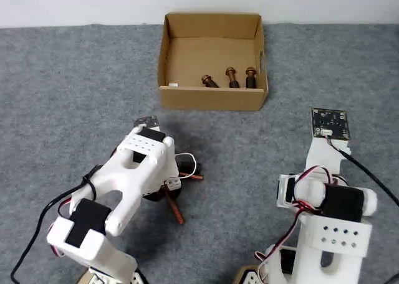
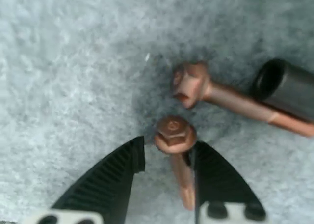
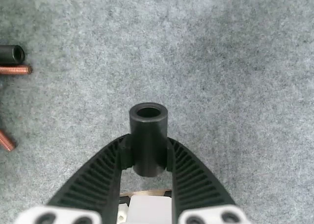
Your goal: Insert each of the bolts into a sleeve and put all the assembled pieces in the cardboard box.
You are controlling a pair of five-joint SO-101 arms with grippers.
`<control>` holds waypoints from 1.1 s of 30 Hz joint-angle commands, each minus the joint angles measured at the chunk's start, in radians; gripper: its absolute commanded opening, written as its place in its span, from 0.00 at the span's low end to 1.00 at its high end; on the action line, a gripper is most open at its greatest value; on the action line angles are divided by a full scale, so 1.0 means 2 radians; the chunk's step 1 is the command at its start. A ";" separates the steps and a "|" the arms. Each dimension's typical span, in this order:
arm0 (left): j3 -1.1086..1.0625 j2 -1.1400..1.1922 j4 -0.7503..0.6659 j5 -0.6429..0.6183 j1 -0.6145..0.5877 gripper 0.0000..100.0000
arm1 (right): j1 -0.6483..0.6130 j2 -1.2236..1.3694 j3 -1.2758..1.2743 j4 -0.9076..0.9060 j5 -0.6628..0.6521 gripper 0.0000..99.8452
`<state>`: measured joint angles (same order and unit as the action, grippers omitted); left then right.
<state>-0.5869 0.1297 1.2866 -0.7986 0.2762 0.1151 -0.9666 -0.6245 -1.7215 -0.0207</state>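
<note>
Right jaws clamping black sleeve (image 3: 148, 138), left jaws straddling bolt (image 2: 175, 140)

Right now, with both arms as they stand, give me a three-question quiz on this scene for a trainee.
1. True or false: the right gripper is shut on a black sleeve.
2. How many assembled pieces lie in the cardboard box? A) one B) three C) five
3. Fill the gap: the open left gripper straddles a copper ____.
Key: 1 true; 2 B; 3 bolt.
</note>
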 commanded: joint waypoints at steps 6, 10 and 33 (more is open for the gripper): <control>-0.002 0.002 -0.037 0.004 -0.017 0.01 | 0.000 -0.007 0.007 0.002 0.002 0.01; -0.001 -0.002 -0.025 0.005 -0.016 0.00 | 0.000 -0.010 0.013 -0.013 0.018 0.01; -0.087 -0.518 -0.011 0.075 0.034 0.00 | 0.000 -0.287 -0.078 0.047 0.055 0.01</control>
<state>-0.7695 -0.7710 1.2743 -0.6774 0.3468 0.1135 -1.5251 -0.7564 -1.6863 0.0821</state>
